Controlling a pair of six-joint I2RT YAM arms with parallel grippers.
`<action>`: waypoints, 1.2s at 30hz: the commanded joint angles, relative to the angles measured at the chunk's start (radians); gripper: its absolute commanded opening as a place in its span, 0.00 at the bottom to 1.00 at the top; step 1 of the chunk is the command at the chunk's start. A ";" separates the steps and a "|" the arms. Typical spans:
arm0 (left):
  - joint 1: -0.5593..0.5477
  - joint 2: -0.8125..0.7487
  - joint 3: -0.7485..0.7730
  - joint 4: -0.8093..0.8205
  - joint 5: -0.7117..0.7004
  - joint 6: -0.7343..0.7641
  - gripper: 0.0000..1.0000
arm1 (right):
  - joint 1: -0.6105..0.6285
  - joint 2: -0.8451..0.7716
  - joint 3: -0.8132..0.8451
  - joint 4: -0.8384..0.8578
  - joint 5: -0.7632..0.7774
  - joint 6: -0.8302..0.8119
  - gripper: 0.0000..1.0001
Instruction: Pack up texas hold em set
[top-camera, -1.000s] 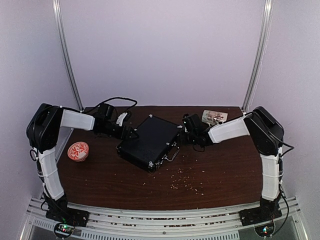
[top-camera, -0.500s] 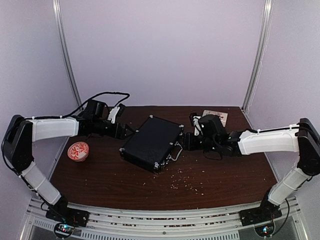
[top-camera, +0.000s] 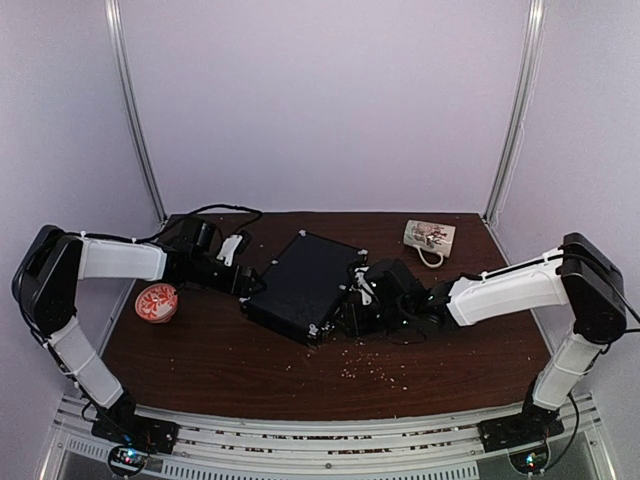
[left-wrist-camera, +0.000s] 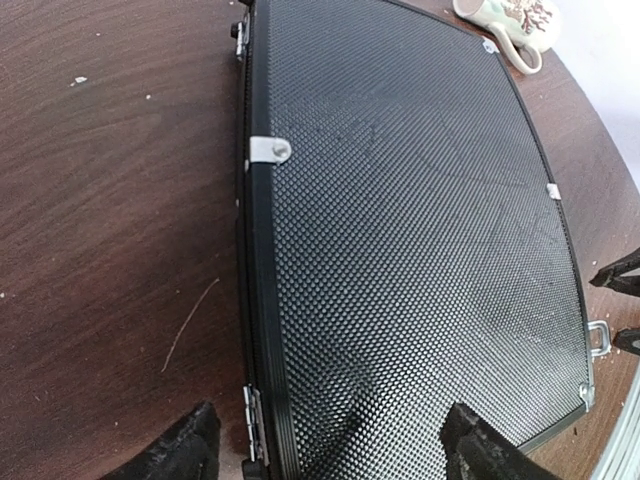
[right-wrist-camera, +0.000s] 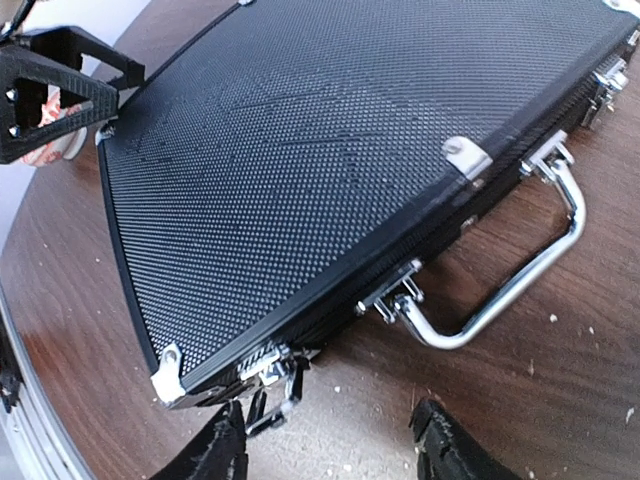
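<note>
Where the worktop (top-camera: 200, 370) runs nearest the arm bases, low in the top view, a scatter of pale crumbs (top-camera: 372, 366) lies on the dark wood. Just above them, right of centre, my right fingers (right-wrist-camera: 445, 450) stand apart with a latch showing between them, just beside the lower corner of the one black briefcase (top-camera: 300, 285). The briefcase lies flat and closed in the middle of the frame, turned at an angle. Its single silver handle (right-wrist-camera: 500, 290) faces my right wrist, and one latch (right-wrist-camera: 272, 378) sits by that near corner. At its left side my left fingers (left-wrist-camera: 185, 450) are spread wide, one over the wood and one over the lid, straddling the rim; I cannot tell whether they touch it. One orange-red dish (top-camera: 156, 302) sits at the left edge, well apart from the briefcase. Farthest back, at upper right, one white printed mug (top-camera: 428, 236) appears to lie on its side.
</note>
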 joint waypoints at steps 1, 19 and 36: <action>0.000 0.015 0.022 0.007 0.004 0.029 0.79 | 0.004 0.050 0.060 -0.049 -0.020 -0.068 0.56; 0.001 0.099 0.040 0.029 0.071 0.062 0.70 | 0.006 0.169 0.048 -0.030 -0.020 -0.146 0.33; 0.000 0.083 0.026 0.029 0.090 0.057 0.52 | -0.044 0.248 0.072 0.039 -0.146 -0.175 0.29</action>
